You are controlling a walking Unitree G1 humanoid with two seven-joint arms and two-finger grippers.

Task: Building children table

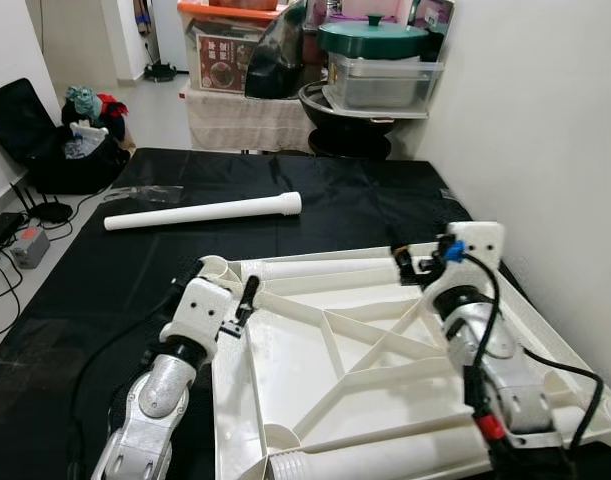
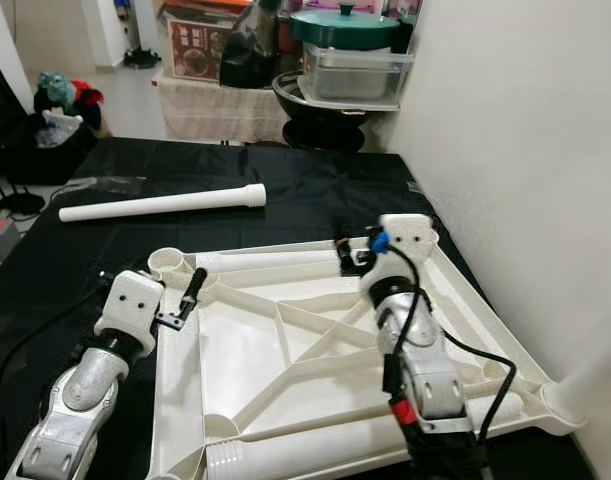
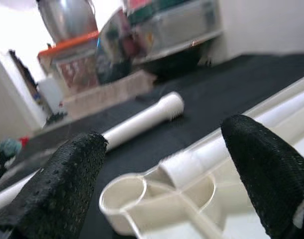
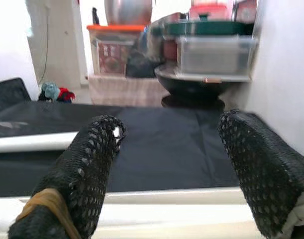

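A white plastic table top (image 1: 285, 390) lies upside down on a black cloth (image 1: 135, 270). One white leg tube (image 1: 315, 268) lies along its far rim and another (image 1: 375, 462) along its near edge. A third loose leg (image 1: 200, 212) rests on the cloth beyond it. My left gripper (image 3: 161, 169) is open, hovering just in front of the round corner socket (image 3: 124, 196) at the top's far left. My right gripper (image 4: 166, 164) is open too, low over the far rim near the right corner, with nothing between its fingers.
A white wall (image 1: 545, 150) runs close along the right. Behind the cloth stand a low cloth-covered bench (image 1: 245, 120), a black bowl (image 1: 345, 105) and a green lidded pot (image 1: 373, 38) on a tub. A black bag (image 1: 65, 150) and a power strip (image 1: 25, 245) sit at the left.
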